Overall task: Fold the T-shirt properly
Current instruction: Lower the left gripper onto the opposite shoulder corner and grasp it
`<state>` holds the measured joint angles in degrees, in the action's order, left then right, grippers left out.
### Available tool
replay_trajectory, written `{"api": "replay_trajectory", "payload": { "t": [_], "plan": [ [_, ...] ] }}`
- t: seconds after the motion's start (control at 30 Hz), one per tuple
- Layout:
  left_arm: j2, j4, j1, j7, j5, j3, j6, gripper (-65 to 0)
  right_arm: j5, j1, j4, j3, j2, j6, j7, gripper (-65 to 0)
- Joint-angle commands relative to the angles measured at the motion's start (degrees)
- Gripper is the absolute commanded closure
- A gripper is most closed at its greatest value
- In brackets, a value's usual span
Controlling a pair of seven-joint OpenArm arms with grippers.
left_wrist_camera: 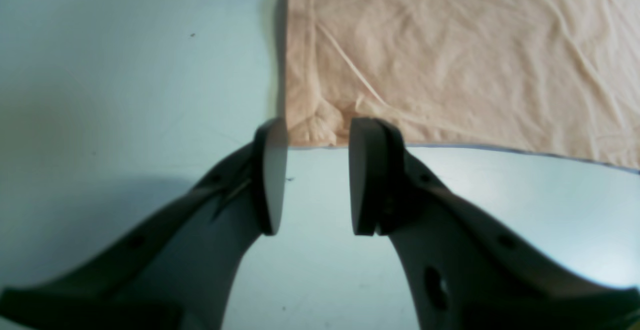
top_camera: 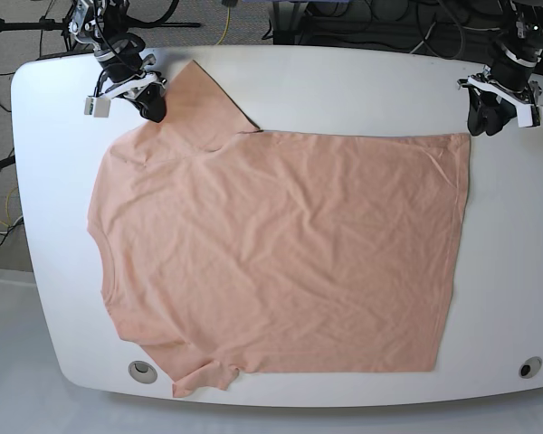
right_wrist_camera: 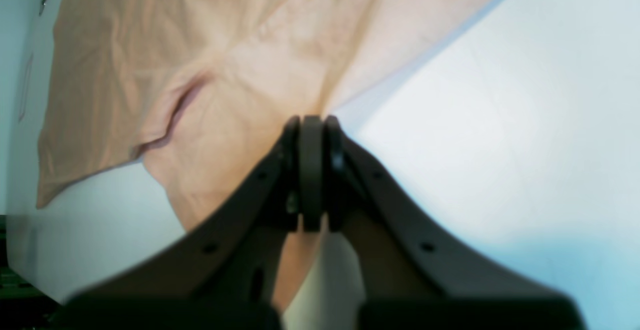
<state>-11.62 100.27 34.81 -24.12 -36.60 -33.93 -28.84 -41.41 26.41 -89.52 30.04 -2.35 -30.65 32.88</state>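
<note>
From the left wrist camera, the left gripper stands with its fingers apart, near the hem corner of the T-shirt without pinching it; if they close from here they may catch only the puckered tip, and that could slip out on the lift. The worktop below is a blur, so I can't say whether the tips touch it. From the right wrist camera, the right gripper has its fingers pressed together with peach cloth running in between and out below; how many layers are caught is hidden, and a single layer would drag the fold askew. From the base view the shirt lies spread flat across the white worktop, collar end toward the right arm, and both grippers are clear to see there; no print shows.
</note>
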Motion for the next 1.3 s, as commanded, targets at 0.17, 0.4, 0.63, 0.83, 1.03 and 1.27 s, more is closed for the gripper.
{"api": "replay_trajectory", "payload": {
  "t": [0.17,0.4,0.63,0.83,1.03,1.27],
  "plan": [
    [-0.82,-2.14,-2.56,-4.95,-4.08,-2.04,-0.74,-17.0,2.39,0.57,-0.59,-0.08,-0.03,0.33,1.78,0.0],
    [-1.06,-5.57,-4.38,-7.66,-8.33,-4.29,-0.49,-18.0,3.25,0.51,-0.46,-0.25,0.0,0.4,1.5,0.0],
    [-2.66,-9.97,-7.3,-12.48,-15.36,-6.4,-0.12,-20.2,3.45,0.34,-0.32,-0.2,-0.27,0.51,1.0,0.0],
    [-3.95,-12.02,-9.52,-14.53,-16.9,-5.73,-0.18,-20.8,2.8,0.3,-0.33,0.02,-0.43,0.35,1.07,0.0],
    [-5.03,-13.28,-12.0,-15.84,-18.09,-4.59,-0.35,-20.4,2.69,0.44,-0.35,0.19,-0.6,0.22,1.21,0.0],
    [-5.34,-16.02,-13.75,-15.7,-16.9,-3.72,-0.29,-20.7,2.72,0.43,-0.4,0.18,-0.61,0.27,1.17,0.0]
  ]
}}
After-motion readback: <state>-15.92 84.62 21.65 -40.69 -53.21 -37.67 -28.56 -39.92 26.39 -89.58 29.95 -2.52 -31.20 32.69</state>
